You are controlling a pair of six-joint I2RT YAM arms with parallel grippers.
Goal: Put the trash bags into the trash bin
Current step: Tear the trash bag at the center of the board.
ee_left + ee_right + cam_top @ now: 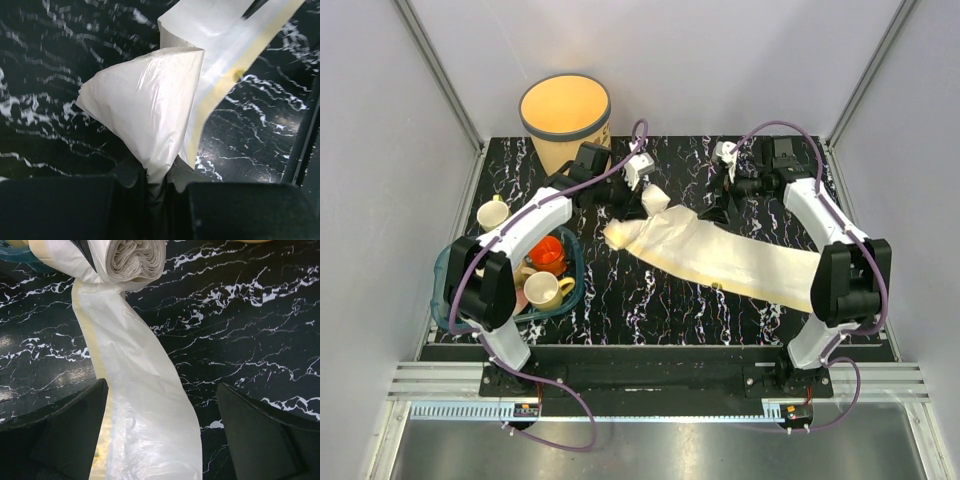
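L arm (535, 225) bent at elbow, forearm reaching fwd-right. L gripper (642, 200) raised, jaws nearly closed, pinching a corner of the trash bags (150, 100). R arm (820, 215) elbow out right, forearm angled in twd centre. R gripper (720, 208) raised, fingers (75, 430) spread wide, not gripping.

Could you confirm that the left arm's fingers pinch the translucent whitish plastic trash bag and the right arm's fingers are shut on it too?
Not quite: the right arm's fingers stand wide open over the translucent whitish plastic trash bag, as the right wrist view shows. The left arm's fingers do pinch it.
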